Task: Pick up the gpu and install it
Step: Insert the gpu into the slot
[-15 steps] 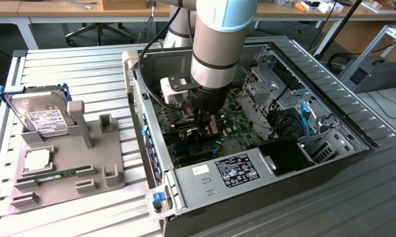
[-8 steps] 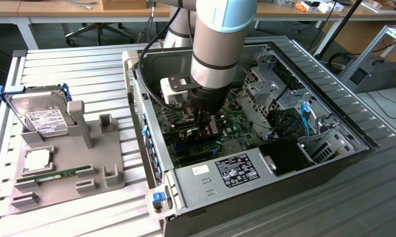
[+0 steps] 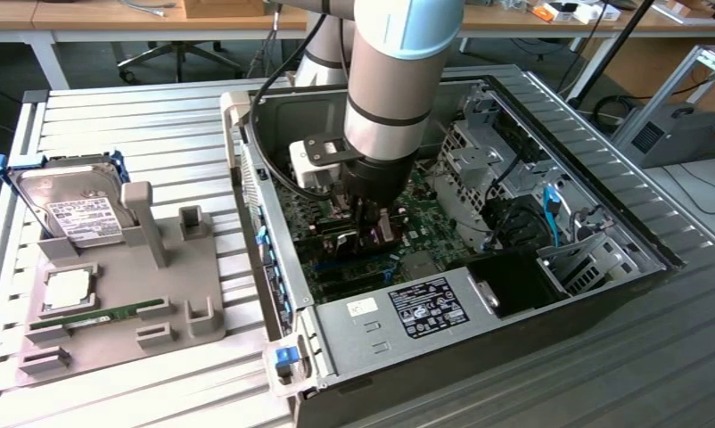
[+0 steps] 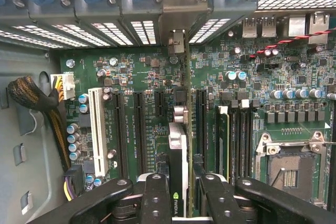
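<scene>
I see the slatted metal surface (image 3: 132, 125) carrying everything, and on it the open computer case (image 3: 595, 294) lying on its side, taking up the middle and the exterior view's right. My arm (image 3: 393, 80) drops straight down into that case. To the exterior view's left sits the grey parts holder (image 3: 132, 308), with the silver hard drive in its blue frame (image 3: 72, 209) leaning at its far end and a narrow green RAM stick (image 3: 102, 314) lying flat in a slot nearer the front. Inside the case I have the green motherboard (image 4: 142, 66) below me, with its long black expansion slots (image 4: 139, 129) and one white slot (image 4: 96, 129). My tool (image 4: 178, 195) is clamped on the gpu (image 4: 177, 145), which stands on edge between the fingers (image 4: 155, 198), low over the board in line with a slot; whether it is seated there I cannot tell.
</scene>
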Motion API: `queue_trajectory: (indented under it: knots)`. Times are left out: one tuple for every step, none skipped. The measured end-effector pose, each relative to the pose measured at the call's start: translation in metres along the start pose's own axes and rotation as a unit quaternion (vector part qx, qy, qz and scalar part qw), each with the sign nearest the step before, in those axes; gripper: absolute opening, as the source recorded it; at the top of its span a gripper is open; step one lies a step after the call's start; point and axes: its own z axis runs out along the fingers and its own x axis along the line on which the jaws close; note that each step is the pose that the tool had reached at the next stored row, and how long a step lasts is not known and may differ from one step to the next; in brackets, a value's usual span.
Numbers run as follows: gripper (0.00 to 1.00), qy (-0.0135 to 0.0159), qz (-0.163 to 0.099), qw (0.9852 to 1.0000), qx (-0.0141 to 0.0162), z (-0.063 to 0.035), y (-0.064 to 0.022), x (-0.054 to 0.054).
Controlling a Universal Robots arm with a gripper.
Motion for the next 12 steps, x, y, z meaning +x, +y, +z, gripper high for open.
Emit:
queue_trajectory:
  knots:
    - [0.27,0.0001,0.0,1.0,0.0,0.0,0.0,0.0]
    - [0.27,0.0,0.0,1.0,0.0,0.0,0.0,0.0]
    - [0.27,0.0,0.0,1.0,0.0,0.0,0.0,0.0]
    - [0.27,0.0,0.0,1.0,0.0,0.0003,0.0,0.0]
    - [0.27,0.0,0.0,1.0,0.0,0.0006,0.0,0.0]
    - [0.27,0.0001,0.0,1.0,0.0,0.0006,0.0,0.0]
    - [0.27,0.0001,0.0,1.0,0.0,0.0006,0.0,0.0]
    - [0.27,0.0001,0.0,1.0,0.0,0.0006,0.0,0.0]
    - [0.27,0.0,0.0,1.0,0.0,0.0006,0.0,0.0]
    - [0.27,0.0,0.0,1.0,0.0,0.0007,0.0,0.0]
    - [0.27,0.0,0.0,1.0,0.0,0.0008,0.0,0.0]
    - [0.27,0.0,0.0,1.0,0.0,0.001,0.0,0.0]
